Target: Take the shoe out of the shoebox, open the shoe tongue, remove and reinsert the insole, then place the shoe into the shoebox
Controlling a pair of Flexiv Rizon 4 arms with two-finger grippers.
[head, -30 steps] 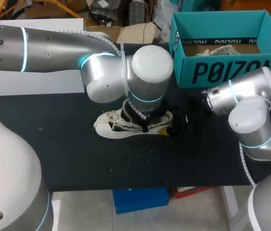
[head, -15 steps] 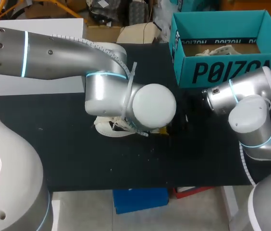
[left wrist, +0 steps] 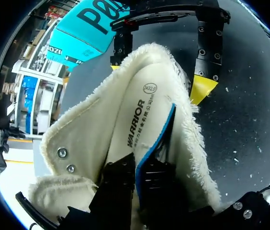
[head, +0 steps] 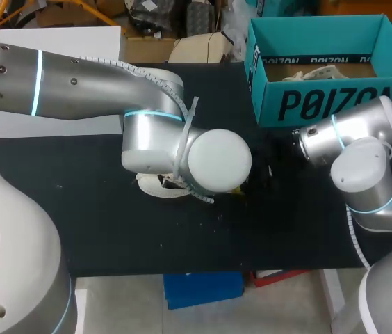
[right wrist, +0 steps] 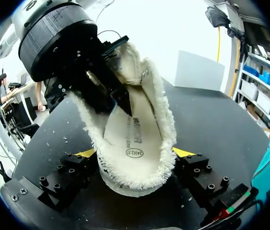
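Judging from how things lie, the task stands near its middle. The shoe (head: 156, 186) is out of the shoebox (head: 321, 104) and rests on the worktop (head: 112, 229), mostly hidden under the left arm in the head view. The right tool (right wrist: 134, 160) is clamped on the heel, with one yellow tip pressed against each side and the toe pointing away ahead of it. The left tool (left wrist: 136, 175) reaches into the shoe's mouth from the opposite end. Its two dark fingers are nearly together with the blue edge of the insole (left wrist: 142, 115) pinched between them, so it appears to grip the insole. The mouth gapes wide, so the tongue step looks done. Most of the insole lies flat inside, and I cannot tell whether it is coming out or being seated back. Returning the shoe to the shoebox is not yet done.
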